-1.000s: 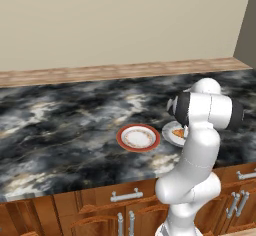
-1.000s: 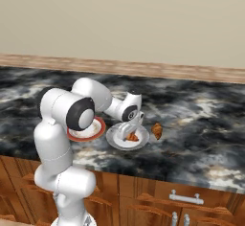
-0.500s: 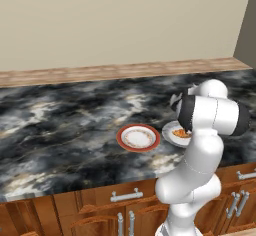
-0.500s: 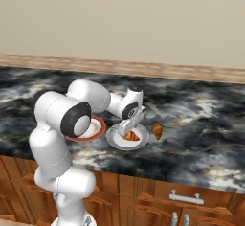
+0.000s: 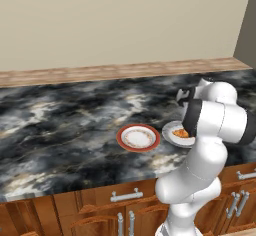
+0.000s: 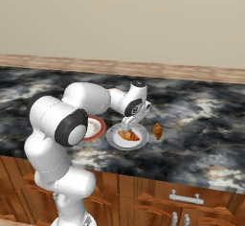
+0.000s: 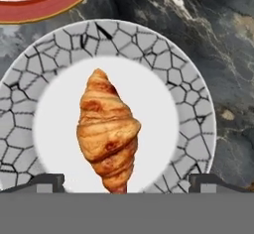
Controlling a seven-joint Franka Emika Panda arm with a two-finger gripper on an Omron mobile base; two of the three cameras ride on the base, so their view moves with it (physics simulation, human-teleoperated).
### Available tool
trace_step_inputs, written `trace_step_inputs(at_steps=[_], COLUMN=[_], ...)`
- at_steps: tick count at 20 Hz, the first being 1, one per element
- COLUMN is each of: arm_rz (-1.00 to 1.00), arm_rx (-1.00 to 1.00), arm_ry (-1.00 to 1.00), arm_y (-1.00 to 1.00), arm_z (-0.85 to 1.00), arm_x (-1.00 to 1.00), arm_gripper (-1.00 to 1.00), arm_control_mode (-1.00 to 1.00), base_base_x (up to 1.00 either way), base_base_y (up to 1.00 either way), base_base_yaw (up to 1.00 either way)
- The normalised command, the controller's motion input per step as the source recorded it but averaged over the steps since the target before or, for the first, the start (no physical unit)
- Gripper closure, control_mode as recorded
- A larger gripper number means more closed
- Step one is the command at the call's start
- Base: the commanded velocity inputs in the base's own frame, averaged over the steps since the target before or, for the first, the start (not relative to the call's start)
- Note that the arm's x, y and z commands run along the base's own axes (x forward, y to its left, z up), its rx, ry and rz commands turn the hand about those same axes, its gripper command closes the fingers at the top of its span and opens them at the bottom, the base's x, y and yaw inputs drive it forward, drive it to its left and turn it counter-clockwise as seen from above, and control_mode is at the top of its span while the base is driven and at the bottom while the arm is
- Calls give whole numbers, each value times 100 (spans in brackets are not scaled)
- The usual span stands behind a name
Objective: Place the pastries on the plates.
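Observation:
A golden-orange croissant lies on the pale grey-white plate, whose rim has a crackle pattern. My gripper hangs open just above it, its fingertips wide apart on either side of the pastry's lower end and not touching it. In the right base view the gripper stands over that plate and the golden pastry. The dark brown croissant lies on the counter just right of the plate. The red-rimmed plate sits bare to the left of the pale plate.
The black marble counter stretches far to the left, with a wooden strip along the wall behind. Its front edge runs close below the plates, above wooden cabinet doors. My own arm hides part of the pale plate in the left base view.
The arm's elbow and upper links have swung round while the hand stayed over the pale plate. The golden pastry lies on that plate throughout; the dark pastry has not moved.

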Motion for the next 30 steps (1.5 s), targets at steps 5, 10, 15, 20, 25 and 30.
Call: trace_step_inputs(at_steps=[5,10,15,20,25,30], arm_rz=[-27,-28,-20,-7,-1,0], arm_rx=[5,10,6,1,0,0], arm_ry=[2,1,0,0,0,0], arm_y=[-30,-32,-43,-36,-24,-14], arm_z=[41,34,4,-5,-13,-23], arm_x=[4,0,0,18,34,31], arm_gripper=[-100,-100,-100,-100,-100,-100], arm_control_mode=[-100,-100,-100,-100,-100,-100], base_base_x=[0,0,0,0,0,0], base_base_y=[0,0,0,0,0,0], base_base_yaw=[0,0,0,0,0,0])
